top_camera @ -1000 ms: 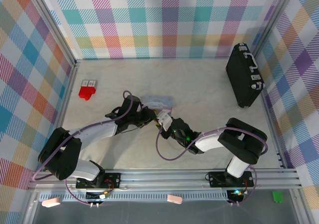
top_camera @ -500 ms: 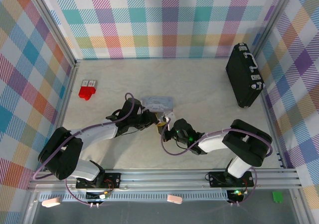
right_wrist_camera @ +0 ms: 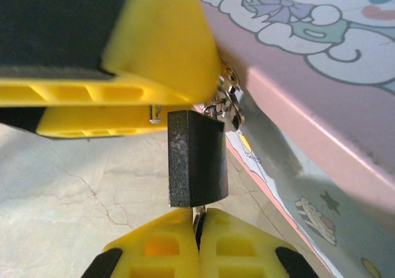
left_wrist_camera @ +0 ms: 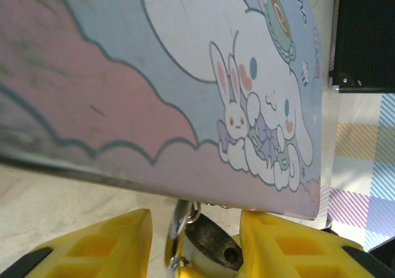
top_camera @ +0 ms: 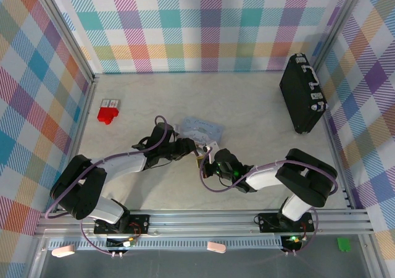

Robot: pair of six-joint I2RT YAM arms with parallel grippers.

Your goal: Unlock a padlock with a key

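right wrist | right tool (right_wrist_camera: 197, 221) pinching key (right_wrist_camera: 197, 212) under padlock (right_wrist_camera: 194, 160) | left tool (left_wrist_camera: 192, 228) parted | padlock hangs at tin (right_wrist_camera: 296, 102)

Table (top_camera: 253, 136): pale, marbled surface with faint veins. Pastel cartoon tin (top_camera: 203, 128) near centre. Red block (top_camera: 106, 115) at left, with small pale box (top_camera: 112, 103) touching its far side. Black hard case (top_camera: 302, 94) far right, standing on edge beside right wall, well apart from tin.

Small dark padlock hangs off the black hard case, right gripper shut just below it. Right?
No: the small dark padlock hangs off the pastel cartoon-print tin, per the right wrist view. The right gripper is shut just below it.
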